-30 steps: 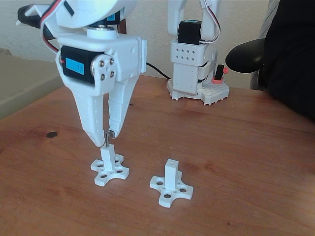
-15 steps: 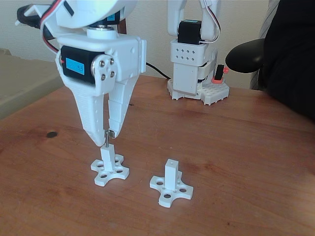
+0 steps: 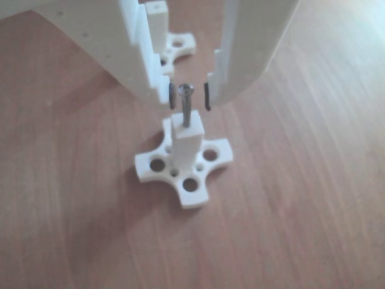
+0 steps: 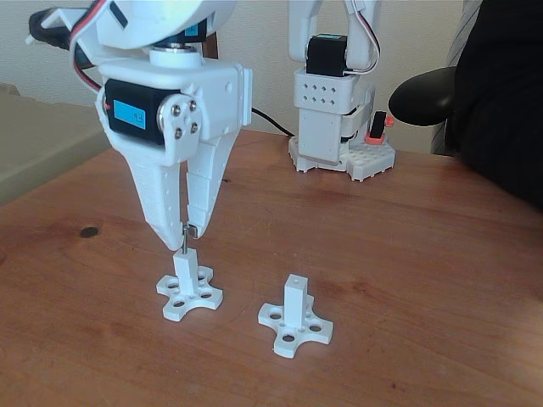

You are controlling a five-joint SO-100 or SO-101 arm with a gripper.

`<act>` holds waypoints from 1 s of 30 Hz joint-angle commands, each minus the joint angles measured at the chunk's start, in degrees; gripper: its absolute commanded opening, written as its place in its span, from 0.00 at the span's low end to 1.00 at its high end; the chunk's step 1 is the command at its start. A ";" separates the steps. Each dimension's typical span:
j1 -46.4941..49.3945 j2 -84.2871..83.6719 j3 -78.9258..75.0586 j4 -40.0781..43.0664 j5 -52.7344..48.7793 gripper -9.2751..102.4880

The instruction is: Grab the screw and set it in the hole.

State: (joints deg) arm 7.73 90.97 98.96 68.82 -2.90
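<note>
the screw, thin dark grey with a small round head, stands upright, its tip seemingly in the hole (blurred) atop the white post; the gripper fingers stand slightly parted beside it.

A domestic room used as a hobby robotics bench. A reddish-brown wooden table with visible grain carries the set-up. Near its far edge stands the base of a white 3D-printed arm, its black servo motors and loose wiring exposed. Behind the table runs a plain cream wall, as in a living space. At the right edge sits a person in dark clothing. Two white printed cross-shaped bases with posts stand near the table's front edge.
</note>
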 commanded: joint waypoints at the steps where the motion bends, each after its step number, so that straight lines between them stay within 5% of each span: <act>1: 0.53 1.41 -3.78 -0.79 -0.70 0.12; 30: 0.97 1.67 -3.43 -1.23 -1.14 0.12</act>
State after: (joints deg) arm 8.96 90.97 98.96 67.76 -3.43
